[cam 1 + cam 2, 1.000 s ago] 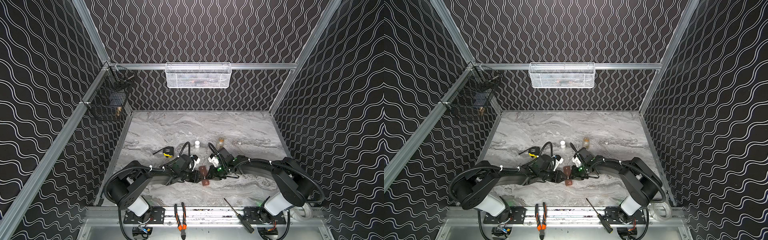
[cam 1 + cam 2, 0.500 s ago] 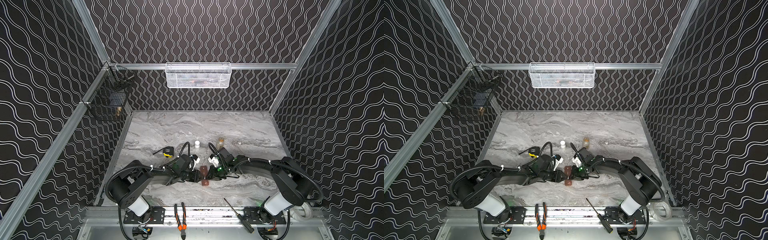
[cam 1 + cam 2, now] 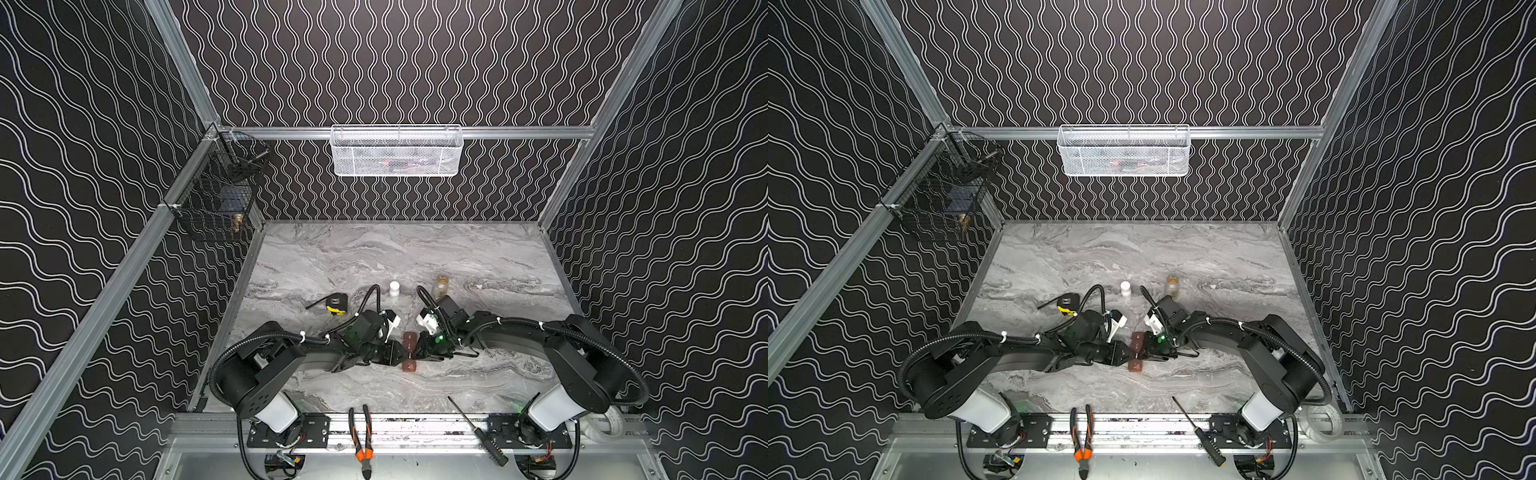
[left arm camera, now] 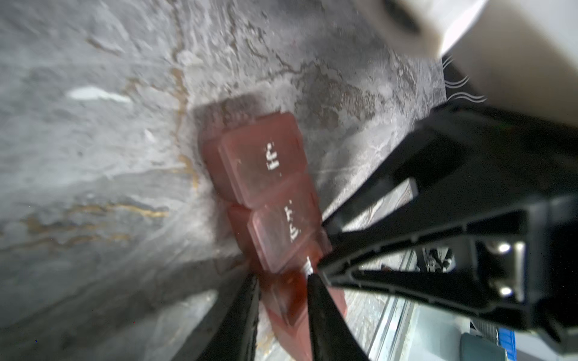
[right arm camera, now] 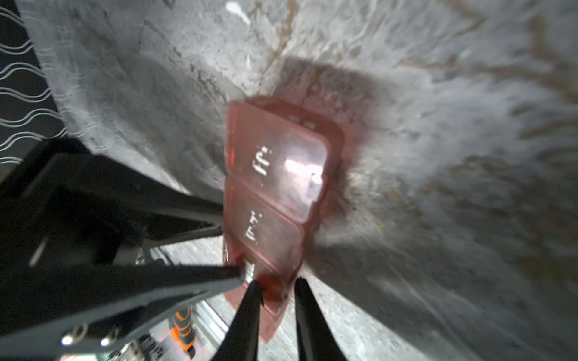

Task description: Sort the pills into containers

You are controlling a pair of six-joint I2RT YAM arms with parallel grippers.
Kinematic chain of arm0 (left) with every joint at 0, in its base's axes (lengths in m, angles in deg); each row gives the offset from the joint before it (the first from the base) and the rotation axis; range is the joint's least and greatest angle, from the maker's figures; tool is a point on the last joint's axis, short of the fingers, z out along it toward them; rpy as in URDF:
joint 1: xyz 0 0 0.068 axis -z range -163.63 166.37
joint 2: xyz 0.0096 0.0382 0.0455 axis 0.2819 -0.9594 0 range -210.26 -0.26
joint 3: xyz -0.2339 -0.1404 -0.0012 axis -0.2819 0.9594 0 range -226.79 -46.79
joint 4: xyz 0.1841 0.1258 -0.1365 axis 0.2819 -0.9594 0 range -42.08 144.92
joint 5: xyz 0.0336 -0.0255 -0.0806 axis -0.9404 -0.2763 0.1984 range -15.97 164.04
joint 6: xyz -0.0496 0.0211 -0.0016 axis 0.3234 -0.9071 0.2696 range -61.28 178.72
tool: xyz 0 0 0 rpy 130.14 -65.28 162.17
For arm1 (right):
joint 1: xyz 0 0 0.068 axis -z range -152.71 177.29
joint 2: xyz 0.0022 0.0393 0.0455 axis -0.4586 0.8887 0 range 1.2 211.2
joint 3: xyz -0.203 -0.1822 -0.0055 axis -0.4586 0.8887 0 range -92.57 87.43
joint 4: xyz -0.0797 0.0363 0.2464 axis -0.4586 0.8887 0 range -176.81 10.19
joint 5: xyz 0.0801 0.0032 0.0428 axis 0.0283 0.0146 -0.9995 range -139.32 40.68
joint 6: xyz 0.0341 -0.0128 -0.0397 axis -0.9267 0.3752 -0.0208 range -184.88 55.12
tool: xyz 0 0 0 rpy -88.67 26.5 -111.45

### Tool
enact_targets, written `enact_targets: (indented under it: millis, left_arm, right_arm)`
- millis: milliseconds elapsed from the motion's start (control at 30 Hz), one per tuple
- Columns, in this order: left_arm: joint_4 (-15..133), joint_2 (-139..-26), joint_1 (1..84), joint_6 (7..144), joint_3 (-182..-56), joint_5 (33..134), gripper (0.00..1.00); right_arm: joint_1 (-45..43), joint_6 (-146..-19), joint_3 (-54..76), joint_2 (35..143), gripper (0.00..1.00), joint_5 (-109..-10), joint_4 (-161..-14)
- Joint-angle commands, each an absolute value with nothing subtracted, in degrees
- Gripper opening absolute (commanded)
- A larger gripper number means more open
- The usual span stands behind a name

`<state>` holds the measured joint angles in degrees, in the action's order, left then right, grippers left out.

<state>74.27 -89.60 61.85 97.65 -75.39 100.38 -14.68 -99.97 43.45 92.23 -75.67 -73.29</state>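
Reddish pill-organiser strip [image 3: 409, 341] flat on marble tabletop [image 3: 374, 257] betw. arms, visible lids closed; L gripper [image 4: 283, 279] clamped on a near-end cell, prob. bracing it, R gripper [image 5: 275, 283] pinching same cell opp. side, likely to pry lid

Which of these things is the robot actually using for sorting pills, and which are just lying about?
Job: reddish-brown plastic strip of lidded compartments; probably the small white bottle and amber bottle.
Lying about: yellow-black tape measure, orange-handled pliers, black screwdriver, white mesh basket, black wire basket.
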Motion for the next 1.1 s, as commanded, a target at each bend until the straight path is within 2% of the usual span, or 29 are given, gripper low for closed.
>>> enact_targets:
  millis: [0, 167, 367, 467, 767, 900, 1067]
  left_arm:
    - [69.52, -87.72, 61.92, 96.05, -76.71, 99.57, 0.35]
    - [62.04, -82.15, 61.90, 93.12, -80.28, 95.19, 0.43]
    - [50.82, -74.08, 61.22, 87.24, -85.83, 87.99, 0.46]
    - [46.54, -69.96, 59.66, 83.59, -88.39, 83.58, 0.51]
    - [43.86, -62.96, 51.86, 73.63, -93.80, 67.67, 0.55]
    - [47.68, -61.23, 46.81, 73.05, -93.20, 61.76, 0.65]
    - [56.89, -61.26, 37.51, 75.10, -88.74, 59.41, 0.73]
  right_arm:
    - [-14.32, -98.87, 41.53, 90.12, 0.26, -71.59, -69.75]
    - [-13.93, -97.74, 38.60, 86.66, 0.29, -68.51, -64.79]
    - [-12.04, -95.10, 33.92, 80.74, 0.30, -63.33, -58.49]
    - [-9.69, -93.03, 32.74, 75.99, 0.31, -60.01, -58.99]
    - [-1.60, -87.94, 35.90, 65.15, 0.36, -51.62, -71.76]
    - [0.33, -85.18, 36.93, 62.73, 0.40, -44.30, -76.38]
    - [4.23, -82.81, 44.02, 60.31, 0.48, -32.92, -91.29]
